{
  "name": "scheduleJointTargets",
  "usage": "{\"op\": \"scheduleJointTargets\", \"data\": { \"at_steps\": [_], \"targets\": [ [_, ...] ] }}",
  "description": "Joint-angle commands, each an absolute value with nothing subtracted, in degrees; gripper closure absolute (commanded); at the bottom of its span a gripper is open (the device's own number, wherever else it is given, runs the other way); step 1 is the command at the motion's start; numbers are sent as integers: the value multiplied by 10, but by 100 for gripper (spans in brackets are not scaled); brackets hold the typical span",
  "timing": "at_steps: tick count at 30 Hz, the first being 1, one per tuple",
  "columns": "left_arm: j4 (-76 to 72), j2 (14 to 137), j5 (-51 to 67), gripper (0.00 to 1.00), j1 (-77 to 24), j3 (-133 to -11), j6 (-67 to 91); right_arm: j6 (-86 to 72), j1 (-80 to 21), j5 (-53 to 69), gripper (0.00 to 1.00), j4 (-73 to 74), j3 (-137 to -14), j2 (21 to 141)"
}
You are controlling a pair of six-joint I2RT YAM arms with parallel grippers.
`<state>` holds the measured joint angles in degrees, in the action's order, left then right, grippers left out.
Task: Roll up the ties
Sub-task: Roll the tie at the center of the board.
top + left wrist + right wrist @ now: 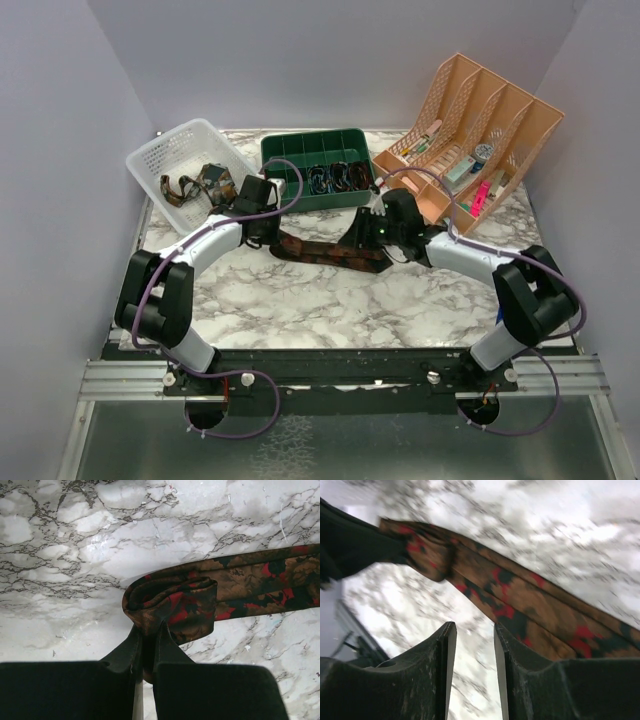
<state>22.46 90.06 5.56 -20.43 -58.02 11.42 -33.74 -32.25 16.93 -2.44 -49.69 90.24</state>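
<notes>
Snugly, tie [170, 605] (folded) in left gripper [147, 630].

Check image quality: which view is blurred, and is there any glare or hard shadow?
Right wrist: blurred, tie and table smeared, only the gripper fairly sharp. Left wrist: crisp, tie pattern clear, mild glare on the table. Top: even light, only soft shadows on the table, no glare.

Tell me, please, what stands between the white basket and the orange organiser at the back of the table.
A green tray, holding what look like rolled ties, stands between the white basket and the orange organiser; only the top view shows it.
</notes>
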Motion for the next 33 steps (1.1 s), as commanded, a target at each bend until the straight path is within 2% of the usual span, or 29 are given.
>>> {"op": "scheduleJointTargets", "data": {
  "at_steps": [1,4,6,10,15,25,33],
  "targets": [
    [239,911,36,100,-209,-596,94,-430,-331,250,61,-197,-503,949],
    [243,912,30,100,-212,-604,97,-509,-348,233,68,-336,-477,982],
    [243,915,32,100,-213,-607,98,-528,-361,236,70,-364,-505,1028],
    [244,918,32,100,-216,-608,100,-544,-385,239,72,-357,-572,1115],
    [248,916,31,100,-218,-612,100,-548,-400,235,73,-347,-605,1163],
    [256,911,29,100,-219,-609,91,-491,-400,213,73,-274,-629,1178],
    [261,913,31,100,-225,-622,101,-475,-400,248,73,-241,-658,1212]
  ]
}}
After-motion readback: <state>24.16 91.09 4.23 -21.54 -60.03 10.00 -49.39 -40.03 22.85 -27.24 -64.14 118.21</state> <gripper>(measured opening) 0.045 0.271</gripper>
